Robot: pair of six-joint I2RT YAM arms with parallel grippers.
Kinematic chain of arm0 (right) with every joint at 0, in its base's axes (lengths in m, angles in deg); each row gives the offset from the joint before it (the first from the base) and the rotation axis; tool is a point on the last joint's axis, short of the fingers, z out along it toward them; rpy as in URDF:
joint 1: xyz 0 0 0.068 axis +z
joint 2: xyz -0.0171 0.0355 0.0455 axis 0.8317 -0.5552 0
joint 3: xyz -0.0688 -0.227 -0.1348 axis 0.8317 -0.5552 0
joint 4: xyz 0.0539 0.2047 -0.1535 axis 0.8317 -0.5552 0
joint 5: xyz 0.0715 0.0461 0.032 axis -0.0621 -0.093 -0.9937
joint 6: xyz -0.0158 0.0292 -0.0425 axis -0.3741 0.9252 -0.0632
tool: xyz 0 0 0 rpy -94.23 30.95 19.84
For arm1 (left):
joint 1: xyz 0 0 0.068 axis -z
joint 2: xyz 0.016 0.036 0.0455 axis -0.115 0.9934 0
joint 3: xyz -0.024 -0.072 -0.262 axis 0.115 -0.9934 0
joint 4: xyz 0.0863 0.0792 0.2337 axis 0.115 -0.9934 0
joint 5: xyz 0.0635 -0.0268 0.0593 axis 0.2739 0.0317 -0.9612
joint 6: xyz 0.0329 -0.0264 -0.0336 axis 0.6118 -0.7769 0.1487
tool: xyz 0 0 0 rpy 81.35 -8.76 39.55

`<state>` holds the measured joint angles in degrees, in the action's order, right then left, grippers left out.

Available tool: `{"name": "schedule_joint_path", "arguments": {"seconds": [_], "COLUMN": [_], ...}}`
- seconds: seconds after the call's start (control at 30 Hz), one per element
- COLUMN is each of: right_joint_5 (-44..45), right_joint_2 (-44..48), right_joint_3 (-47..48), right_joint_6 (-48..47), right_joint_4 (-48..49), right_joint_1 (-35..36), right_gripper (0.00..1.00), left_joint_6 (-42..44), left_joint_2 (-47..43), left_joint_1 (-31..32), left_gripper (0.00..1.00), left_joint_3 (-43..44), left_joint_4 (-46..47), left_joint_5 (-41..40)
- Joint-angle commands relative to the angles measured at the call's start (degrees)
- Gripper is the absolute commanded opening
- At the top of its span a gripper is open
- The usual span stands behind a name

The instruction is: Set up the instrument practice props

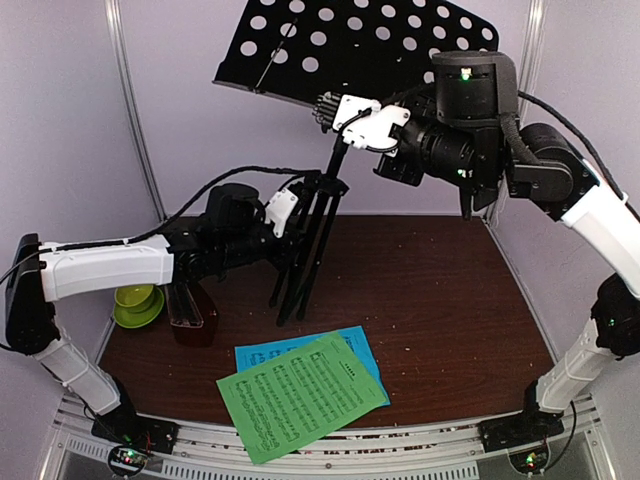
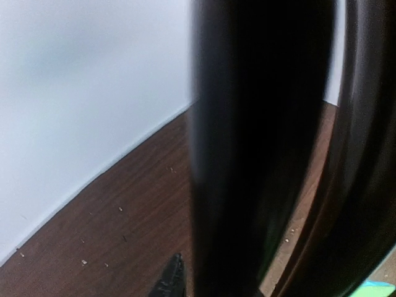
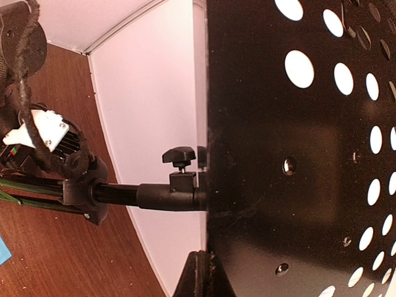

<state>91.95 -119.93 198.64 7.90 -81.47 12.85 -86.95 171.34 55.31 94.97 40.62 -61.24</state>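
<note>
Overhead, finds the music stand [image 1: 350, 45] upright at the back middle of the bench [image 1: 450, 300], long axis vertical; puts the left gripper [image 1: 290, 205] low beside its post from the left and the right gripper [image 1: 325, 108] high, just under the perforated desk; leaves green sheet [image 1: 300, 400], blue sheet [image 1: 262, 353] and metronome [image 1: 192, 318] nearer the bases. From the left wrist, shows a dark post [image 2: 253, 148] filling the right half of the frame; cannot tell open from closed there. From the right wrist, shows fingers [image 3: 197, 275] pressed together at the desk's edge, seemingly pinching it, with the post running off leftward.
</note>
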Motion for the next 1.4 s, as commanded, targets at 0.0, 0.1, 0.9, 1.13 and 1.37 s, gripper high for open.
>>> {"name": "schedule_joint_path", "arguments": {"seconds": [0.0,0.1,0.9,1.13,1.37], "right_joint_5": [1.66,1.65,1.7,1.62,5.4], "right_joint_2": [5.84,5.95,9.13,7.2,3.3], "right_joint_3": [2.87,2.41,1.97,2.52,3.0], "right_joint_6": [1.28,1.04,-1.79,-2.33,-4.71], "right_joint_4": [17.59,18.49,18.19,17.86,21.42], "right_joint_1": [0.33,0.31,-2.26,-2.41,-2.74], "right_gripper": [0.0,0.0,0.0,0.0,0.0], "left_joint_6": [6.37,10.38,30.41,27.71,22.13], "left_joint_2": [0.35,0.7,10.26,13.1,13.51], "left_joint_1": [0.64,0.69,-5.02,-5.08,-5.11], "left_gripper": [0.15,0.04,0.0,0.14,0.58], "left_joint_3": [2.51,2.05,1.73,6.64,9.47], "left_joint_4": [3.85,3.88,13.96,13.71,11.59], "left_joint_5": [0.0,0.92,-9.42,-10.07,-8.32]}}
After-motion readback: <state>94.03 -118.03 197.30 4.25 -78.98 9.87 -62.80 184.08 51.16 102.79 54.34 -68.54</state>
